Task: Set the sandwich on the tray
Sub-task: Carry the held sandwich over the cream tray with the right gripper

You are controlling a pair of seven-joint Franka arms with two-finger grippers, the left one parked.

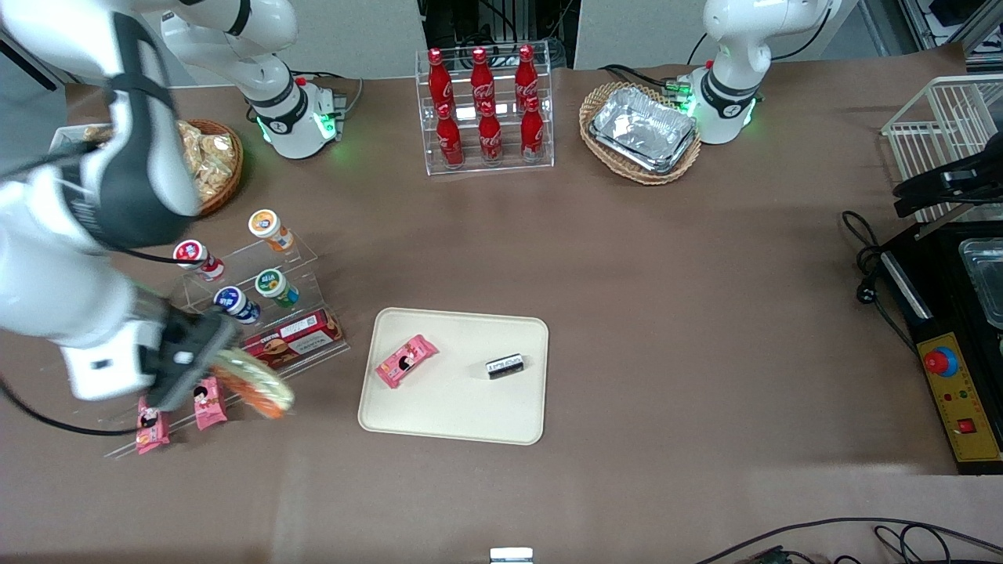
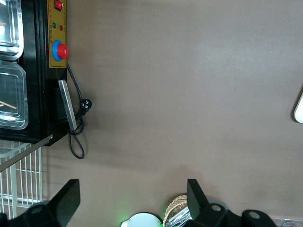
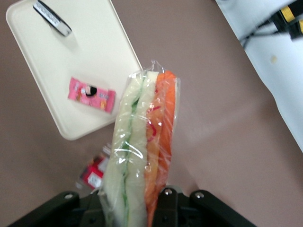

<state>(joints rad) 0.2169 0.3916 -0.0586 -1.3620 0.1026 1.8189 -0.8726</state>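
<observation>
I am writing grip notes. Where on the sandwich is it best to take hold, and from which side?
At one end, across its thin layered thickness, as the gripper holds the sandwich now, lifted beside the snack rack. The long wrapped body hangs free toward the tray.

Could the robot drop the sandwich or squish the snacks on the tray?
Maybe. The claw grips the long clear-wrapped sandwich only at one end, above the table and not yet over the flat cream tray, so the slippery wrap might slide out. The tray already holds a pink snack pack and a small black-and-white packet, so the sandwich could land on them.
</observation>
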